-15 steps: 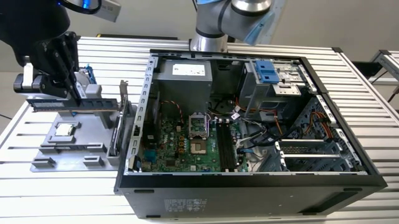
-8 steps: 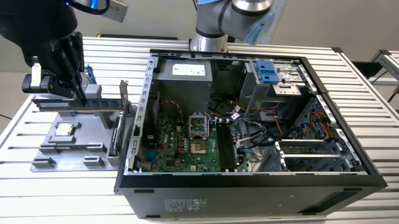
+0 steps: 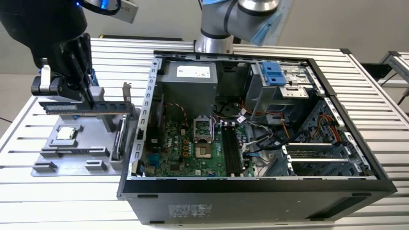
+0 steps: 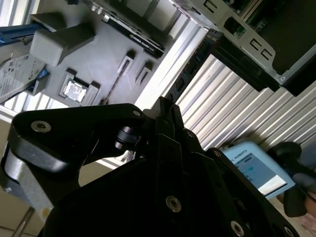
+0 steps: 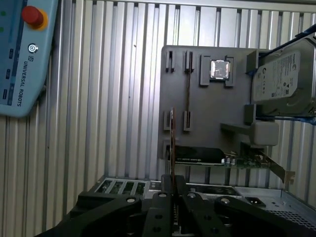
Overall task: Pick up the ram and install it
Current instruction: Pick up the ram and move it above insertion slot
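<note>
The ram [image 5: 172, 143] is clamped edge-on by the closed gripper [image 5: 172, 178] above the grey holder [image 5: 207, 108], where a graphics card [image 5: 202, 155], processor [image 5: 219, 69] and hard drive [image 5: 281, 79] are kept. The open computer case [image 3: 255, 206] is set alongside on the desk [image 3: 51, 201].

- You have one open computer case [image 3: 255, 194].
- One grey tray [image 5: 207, 106].
- One hard drive [image 5: 281, 79].
- One processor [image 5: 219, 69].
- One bracketed card [image 5: 207, 157].
- Two sticks on edge: the ram [image 5: 171, 140] and a darker one [image 5: 188, 89].
- One pendant [image 5: 19, 64].

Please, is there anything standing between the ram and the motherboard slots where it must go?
Yes. The claw holds the ram edge-on above the grey tray. Between it and the black slots stand the graphics card on the tray's edge and the open case's side wall.
</note>
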### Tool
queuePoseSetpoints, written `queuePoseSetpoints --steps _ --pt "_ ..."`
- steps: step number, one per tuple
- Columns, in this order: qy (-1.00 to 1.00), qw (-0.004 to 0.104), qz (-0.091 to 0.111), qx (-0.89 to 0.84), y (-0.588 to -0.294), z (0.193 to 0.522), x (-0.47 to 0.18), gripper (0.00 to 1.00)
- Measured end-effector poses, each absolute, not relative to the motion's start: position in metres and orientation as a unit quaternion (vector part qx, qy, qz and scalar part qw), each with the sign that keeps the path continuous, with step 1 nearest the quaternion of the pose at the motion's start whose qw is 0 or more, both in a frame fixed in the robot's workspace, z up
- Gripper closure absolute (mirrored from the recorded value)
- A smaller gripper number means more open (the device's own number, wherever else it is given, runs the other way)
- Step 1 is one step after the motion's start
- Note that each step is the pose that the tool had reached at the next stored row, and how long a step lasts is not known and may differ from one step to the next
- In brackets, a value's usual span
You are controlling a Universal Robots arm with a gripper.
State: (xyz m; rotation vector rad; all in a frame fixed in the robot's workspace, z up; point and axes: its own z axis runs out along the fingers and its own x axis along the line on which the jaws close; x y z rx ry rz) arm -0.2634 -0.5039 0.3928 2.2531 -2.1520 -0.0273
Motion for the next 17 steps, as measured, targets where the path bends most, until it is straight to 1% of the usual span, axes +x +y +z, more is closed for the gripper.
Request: queuePoseSetpoints --steps 17 --pt "-0.691 0.013 -0.009 0.723 -0.504 0.393 -0.245 1.00"
